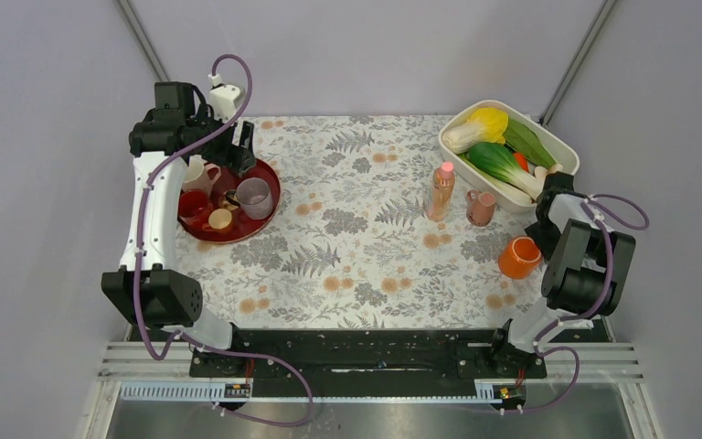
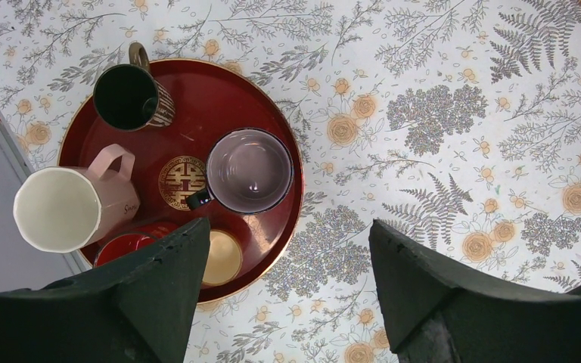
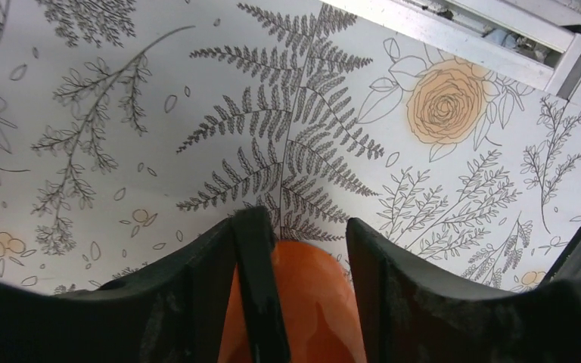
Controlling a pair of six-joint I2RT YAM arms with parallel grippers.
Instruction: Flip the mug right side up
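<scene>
On red tray [image 2: 197, 98], mug [image 2: 68, 204] sits mouth-up; rigid, glossy, breakable, so grip by handle. Left gripper [image 2: 287, 234] jaws wide apart, empty.

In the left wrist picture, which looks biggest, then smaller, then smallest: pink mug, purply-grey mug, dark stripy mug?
1. pale pink tapered ceramic mug
2. greyish-mauve round mug, nearly alike; the pink one may just sit nearer the camera
3. dark striped mug, clearly smallest
</scene>
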